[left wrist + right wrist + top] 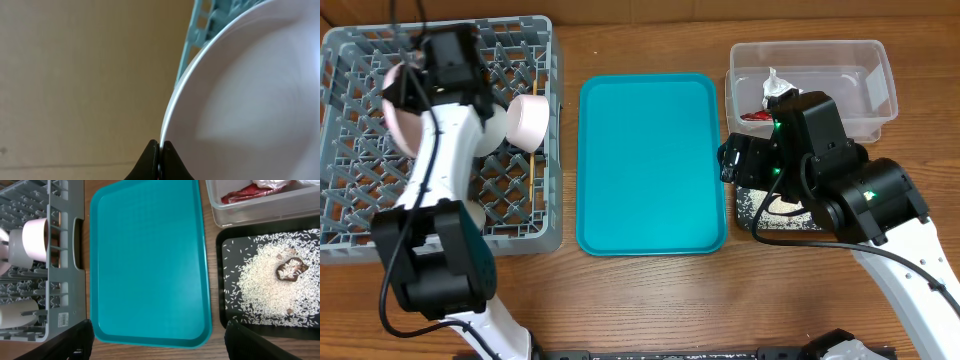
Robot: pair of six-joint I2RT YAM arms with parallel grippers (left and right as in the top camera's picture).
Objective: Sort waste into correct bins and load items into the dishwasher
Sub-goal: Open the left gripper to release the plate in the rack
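My left gripper (160, 151) is shut on the rim of the round pale pink plate (250, 90) and holds it on edge over the grey dish rack (350, 215). The plate (398, 112) also shows in the overhead view. A small white bowl (528, 118) lies on its side in the rack, against a pale grey bowl (14, 247). My right gripper (160, 341) is wide open and empty by the teal tray's right edge. The black tray (222, 280) holds rice grains (265, 287) and a brown lump (290, 269). The clear tub (880, 60) holds the red wrapper (240, 195) and white napkin (775, 85). The chopsticks are in the rack.
The teal tray (650, 160) lies bare between the rack and the two bins. A white cup-like item (17, 314) sits in the rack's near part. Wooden table (650, 300) runs in front of everything.
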